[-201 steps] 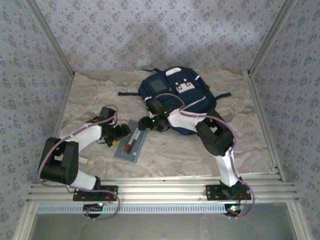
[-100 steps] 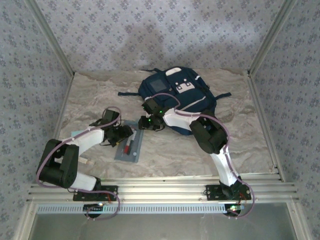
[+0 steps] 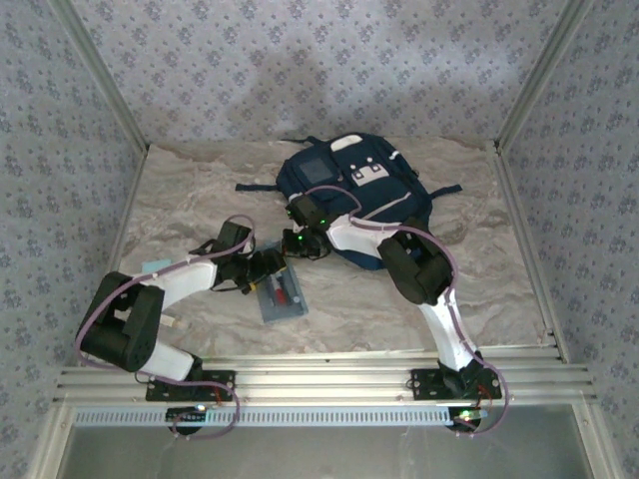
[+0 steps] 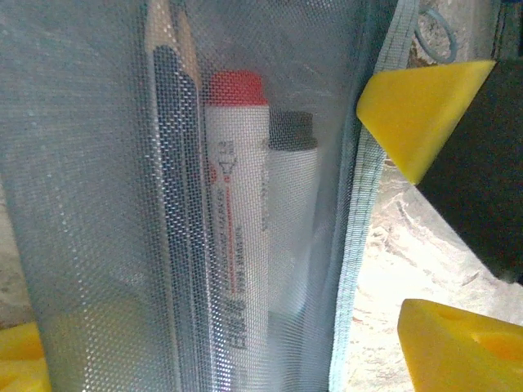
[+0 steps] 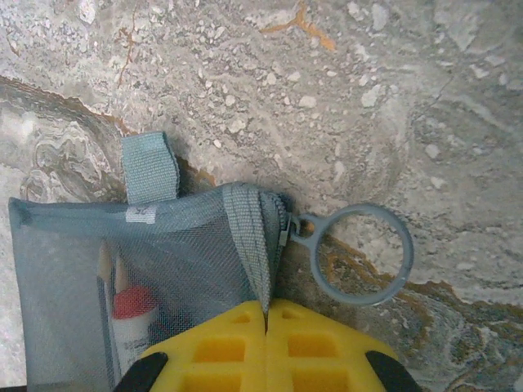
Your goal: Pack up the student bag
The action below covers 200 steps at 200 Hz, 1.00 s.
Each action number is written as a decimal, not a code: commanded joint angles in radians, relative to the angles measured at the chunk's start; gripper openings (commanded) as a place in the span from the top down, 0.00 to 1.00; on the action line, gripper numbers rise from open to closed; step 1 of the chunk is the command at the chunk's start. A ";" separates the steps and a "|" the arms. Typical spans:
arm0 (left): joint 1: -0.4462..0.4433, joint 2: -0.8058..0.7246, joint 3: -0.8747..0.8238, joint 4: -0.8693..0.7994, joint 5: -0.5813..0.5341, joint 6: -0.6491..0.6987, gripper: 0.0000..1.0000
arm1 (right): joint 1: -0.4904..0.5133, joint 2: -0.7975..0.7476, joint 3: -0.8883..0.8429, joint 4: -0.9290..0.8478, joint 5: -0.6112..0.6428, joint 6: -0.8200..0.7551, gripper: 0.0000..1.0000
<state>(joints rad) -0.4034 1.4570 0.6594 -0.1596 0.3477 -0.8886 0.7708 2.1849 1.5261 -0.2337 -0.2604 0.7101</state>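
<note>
Print on the marker (image 4: pixel 237 245) seems illegible through the mesh pouch (image 5: pixel 188 237). The student bag (image 3: pixel 344 192) lies near-far, top rearward. The right gripper (image 5: pixel 265 309) pinches the pouch; the left gripper (image 3: pixel 268 265) gapes wide.

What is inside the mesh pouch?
Through the mesh pouch show two pencils, a red-capped marker and a grey-capped marker. Anything lying beneath them is covered.

- Far left of table (image 3: pixel 185 190): bare marble, open up to left wall (image 3: pixel 60 170).
- Far centre: student bag (image 3: pixel 349 185) blocks; straps stick out both sides.
- Middle: left gripper (image 3: pixel 268 267) and right gripper (image 3: pixel 289 253) crowd together over mesh pouch (image 3: pixel 285 299); no passage between.
- Right: open strip beyond right arm's elbow (image 3: pixel 414 264).
- Near: bare strip between pouch and rail (image 3: pixel 319 374).
</note>
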 commanded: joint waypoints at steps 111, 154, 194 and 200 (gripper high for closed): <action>0.077 -0.018 -0.005 0.324 0.108 0.192 0.02 | -0.152 -0.353 -0.290 0.171 -0.215 -0.042 1.00; 0.076 0.014 0.002 0.471 0.205 0.167 0.00 | -0.200 -0.427 -0.325 0.235 -0.298 0.000 1.00; 0.076 -0.003 0.075 0.459 0.247 0.221 0.00 | -0.269 -0.521 -0.325 0.233 -0.386 0.013 1.00; 0.076 -0.002 0.086 0.467 0.264 0.224 0.00 | -0.283 -0.536 -0.325 0.231 -0.394 0.012 1.00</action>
<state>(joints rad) -0.3328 1.4685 0.6685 0.2409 0.5316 -0.7128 0.5297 1.7329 1.1984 -0.0303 -0.5686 0.7074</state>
